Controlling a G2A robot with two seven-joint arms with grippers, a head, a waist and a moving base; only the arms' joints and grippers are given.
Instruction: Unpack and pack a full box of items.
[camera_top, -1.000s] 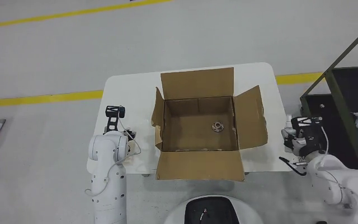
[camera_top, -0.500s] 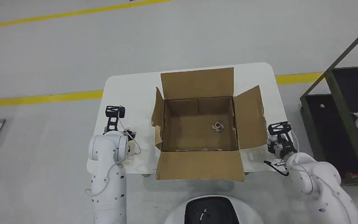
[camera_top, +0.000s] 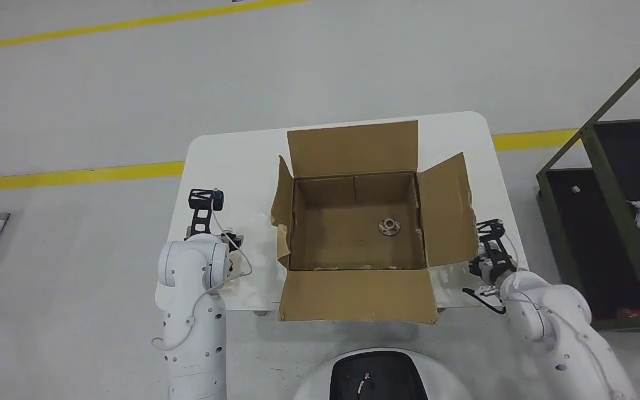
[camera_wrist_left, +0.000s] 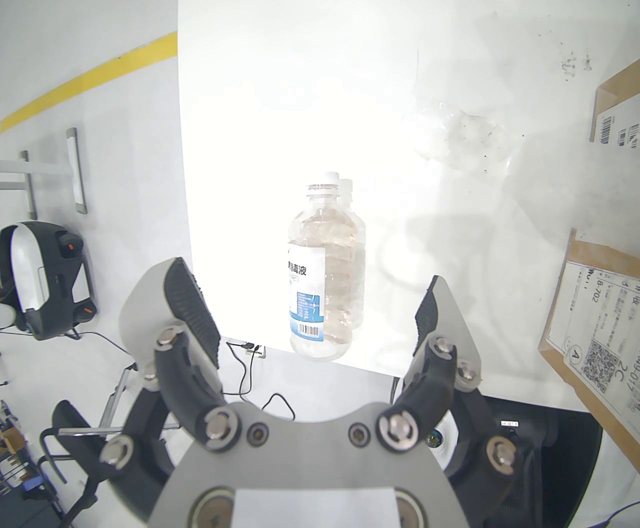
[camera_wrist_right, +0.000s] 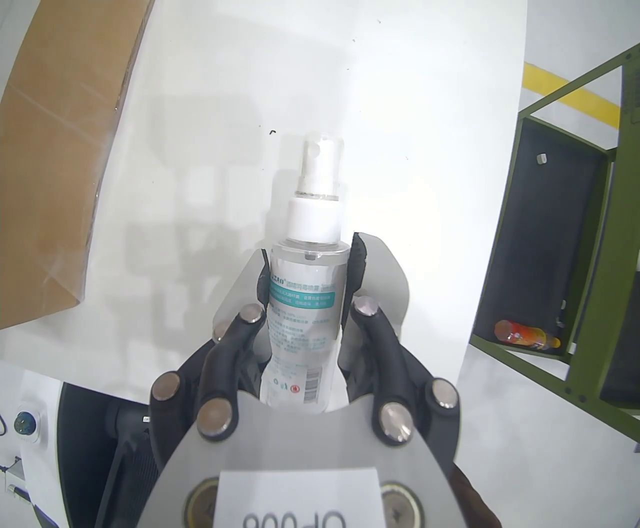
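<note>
An open cardboard box (camera_top: 350, 225) sits mid-table with its flaps spread; a small round item (camera_top: 388, 226) lies on its floor. My right gripper (camera_wrist_right: 310, 262) is shut on a clear spray bottle (camera_wrist_right: 306, 310) with a white pump and clear cap, held over the table just beside the box's right flap (camera_top: 490, 245). My left gripper (camera_wrist_left: 310, 290) is open, over the table near its left front corner. One clear bottle lies there, beyond the open fingers and apart from them.
A green rack with black bins (camera_top: 590, 200) stands off the table's right side; an orange-red bottle (camera_wrist_right: 525, 334) lies in one bin. The white table (camera_top: 240, 160) has bare surface left and right of the box. The box's near flap (camera_top: 357, 295) overhangs the front.
My right arm has swung from the rack at the right to the table beside the box's right flap, carrying the spray bottle. The left arm has not moved.
</note>
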